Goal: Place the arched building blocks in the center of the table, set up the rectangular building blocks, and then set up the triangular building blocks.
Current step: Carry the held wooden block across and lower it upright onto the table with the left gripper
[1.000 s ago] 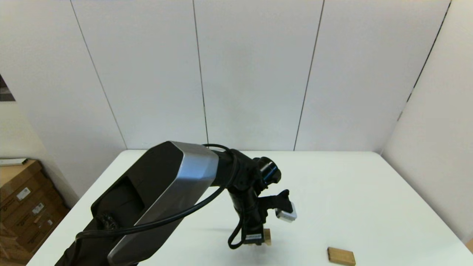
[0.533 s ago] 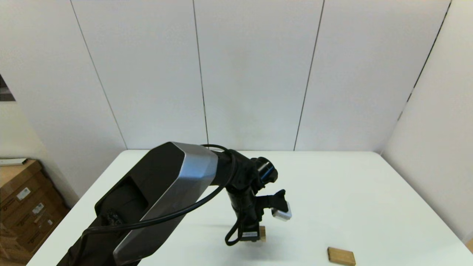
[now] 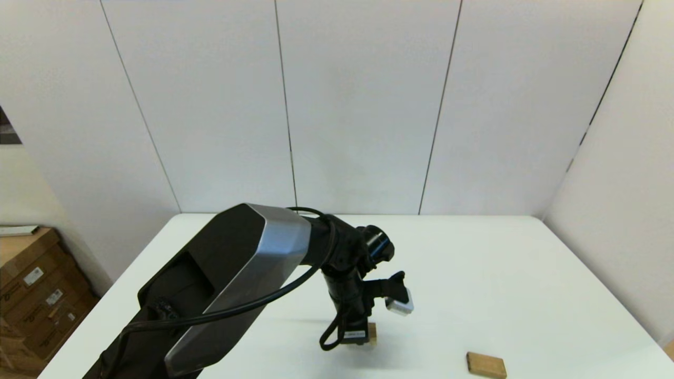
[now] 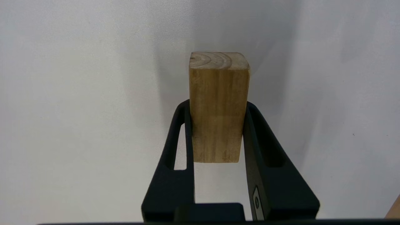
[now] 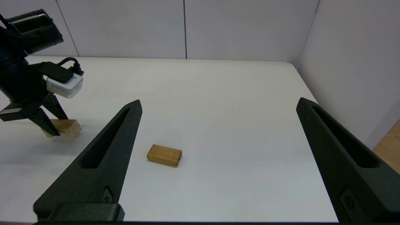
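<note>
My left gripper point(image 3: 359, 337) is shut on the arched block point(image 4: 218, 106), a chunky light-wood piece with a pale ringed end face, held by its long sides. It hangs very low over the white table point(image 3: 474, 263), left of the middle; I cannot tell whether it touches. From the right wrist view the same block point(image 5: 67, 127) pokes out under the left gripper point(image 5: 47, 123). The flat rectangular slab point(image 3: 485, 365) lies near the front right, also in the right wrist view point(image 5: 164, 155). My right gripper point(image 5: 218, 104) is open and holds nothing, near the front edge. The triangular wedge is out of view.
Cardboard boxes point(image 3: 31, 295) stand on the floor left of the table. White wall panels close the back and right sides point(image 3: 621, 184). The left arm's big black and silver link point(image 3: 226, 284) hides the table's front left.
The left gripper has carried the arched block a little farther from the front edge and slightly left. The slab has not moved.
</note>
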